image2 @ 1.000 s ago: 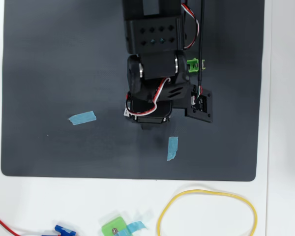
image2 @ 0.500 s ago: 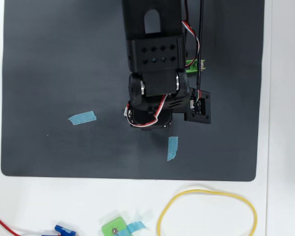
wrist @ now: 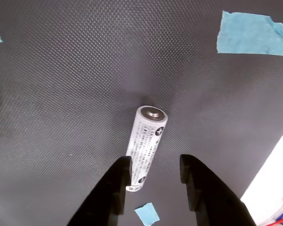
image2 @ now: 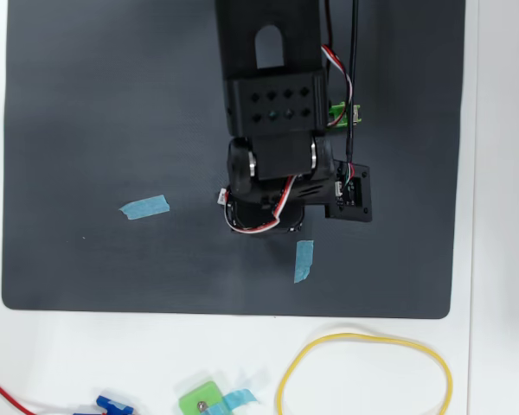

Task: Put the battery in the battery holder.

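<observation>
In the wrist view the tool (wrist: 153, 176) is spread, its two black fingers (wrist: 114, 188) set on either side of the lower end of the battery (wrist: 145, 146), which lies flat on the dark textured mat (wrist: 61, 94); the left finger sits right against the battery's side, the right one stands clear of it. The battery's metal cap points away from the tool. Around it on the mat are a large piece of blue tape (wrist: 252, 34) up at the right and a small blue scrap (wrist: 146, 213) just below the battery's near end. In the overhead view the arm (image2: 272, 130) covers the battery entirely. A green part (image2: 339, 114) peeks out beside the arm. Off the mat, on the white bench (image2: 502, 259), lie a yellow rubber band (image2: 363, 376) and a squarish green piece (image2: 201, 400).
</observation>
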